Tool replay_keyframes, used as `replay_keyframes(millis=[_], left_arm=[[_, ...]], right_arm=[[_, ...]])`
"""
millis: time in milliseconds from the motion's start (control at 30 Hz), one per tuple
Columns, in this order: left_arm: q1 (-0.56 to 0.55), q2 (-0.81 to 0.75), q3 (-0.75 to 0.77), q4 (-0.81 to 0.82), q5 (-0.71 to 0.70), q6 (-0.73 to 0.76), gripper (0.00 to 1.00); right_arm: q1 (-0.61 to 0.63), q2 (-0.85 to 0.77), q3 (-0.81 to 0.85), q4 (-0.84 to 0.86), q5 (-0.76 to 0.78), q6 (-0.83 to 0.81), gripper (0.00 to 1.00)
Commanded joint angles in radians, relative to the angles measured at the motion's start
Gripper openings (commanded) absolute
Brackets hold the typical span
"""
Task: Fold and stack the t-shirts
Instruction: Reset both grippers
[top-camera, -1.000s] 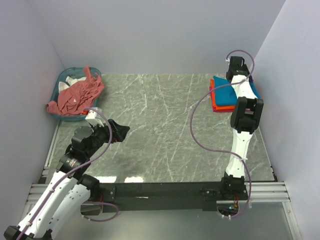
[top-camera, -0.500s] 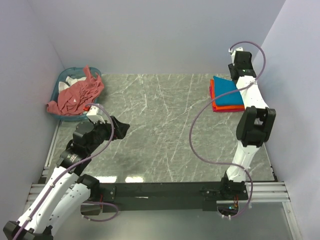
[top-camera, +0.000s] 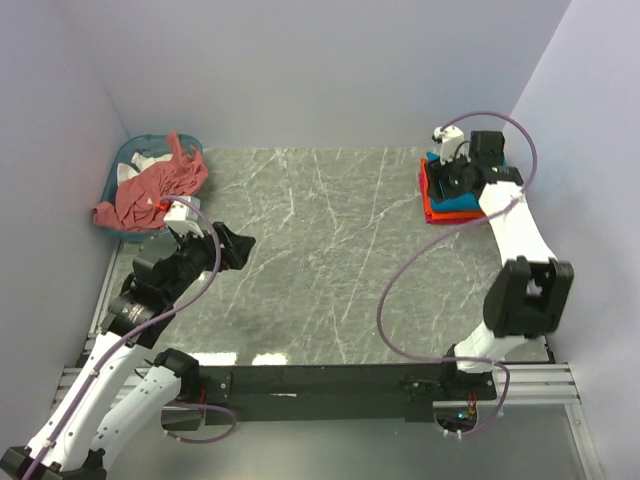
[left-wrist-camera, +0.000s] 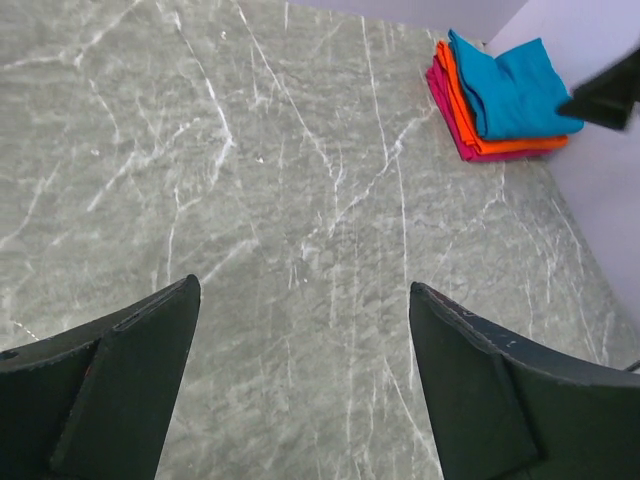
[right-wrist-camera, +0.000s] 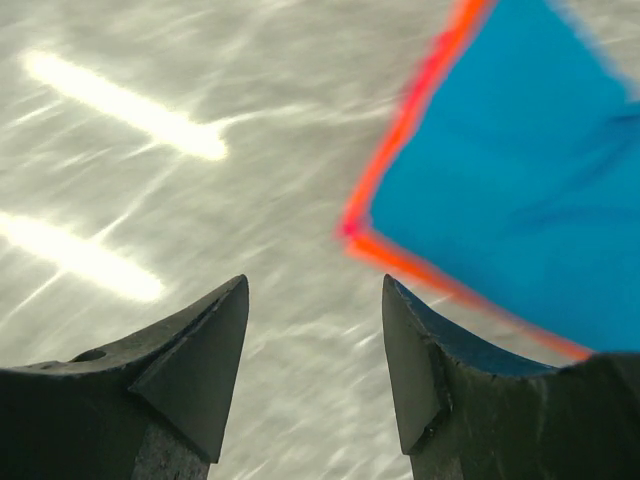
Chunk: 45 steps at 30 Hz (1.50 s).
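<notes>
A folded stack lies at the table's far right: a teal-blue t-shirt (left-wrist-camera: 510, 85) on top, an orange one (left-wrist-camera: 452, 75) under it, and a pink layer (left-wrist-camera: 447, 108) at the bottom. In the top view my right gripper (top-camera: 450, 184) hovers over this stack (top-camera: 455, 210), open and holding nothing. Its wrist view, blurred, shows the teal cloth (right-wrist-camera: 520, 160) with the orange edge (right-wrist-camera: 400, 250) just ahead of the open gripper (right-wrist-camera: 315, 290). A crumpled salmon-pink t-shirt (top-camera: 155, 190) hangs over the basket. My left gripper (top-camera: 238, 247) is open and empty (left-wrist-camera: 300, 290) above bare table.
The teal plastic basket (top-camera: 120, 168) stands at the far left corner, with something white (top-camera: 133, 172) inside it. Pale walls close the table on the left, back and right. A grey marble tabletop (top-camera: 320, 250) lies between the arms. Purple cables loop off both arms.
My right arm has swung from behind the stack, forward and left, with its gripper now over the folded shirts. My left arm has risen slightly.
</notes>
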Motion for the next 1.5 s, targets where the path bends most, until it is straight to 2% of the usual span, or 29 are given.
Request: replay_keyframes(millis=[0,167,200,433,567,600,700,967,1267,1467], left_arm=[[0.003,0.027,0.055,0.009,-0.032,0.049,0.91],[0.007,0.075,0.089,0.023,-0.074,0.087,0.99],[0.01,0.081,0.092,0.037,-0.08,0.093,1.0],[0.073,0.105,0.092,0.072,-0.095,0.108,0.99],[0.133,0.112,0.072,0.091,-0.048,0.11,1.0],[0.147,0.113,0.071,0.092,-0.048,0.11,1.0],[0.203,0.107,0.054,0.095,0.001,0.119,1.0],[0.233,0.069,-0.032,0.091,-0.037,0.176,0.99],[0.233,0.036,-0.055,0.097,-0.061,0.162,1.0],[0.233,0.029,-0.058,0.094,-0.077,0.153,0.99]], right_arm=[[0.006,-0.243,-0.084,0.0,-0.209,0.033,0.63],[0.001,-0.52,-0.301,0.102,-0.139,0.079,0.67],[0.0,-0.556,-0.35,0.131,-0.123,0.087,0.71],[-0.006,-0.746,-0.46,0.155,-0.068,0.208,0.78],[-0.006,-0.8,-0.51,0.205,-0.008,0.297,0.83],[-0.009,-0.814,-0.517,0.217,0.012,0.317,0.89],[-0.017,-0.858,-0.574,0.274,0.052,0.38,0.99],[-0.023,-0.917,-0.658,0.38,0.213,0.542,1.0],[-0.023,-0.892,-0.666,0.386,0.332,0.599,1.0],[-0.023,-0.907,-0.7,0.412,0.351,0.613,1.0]])
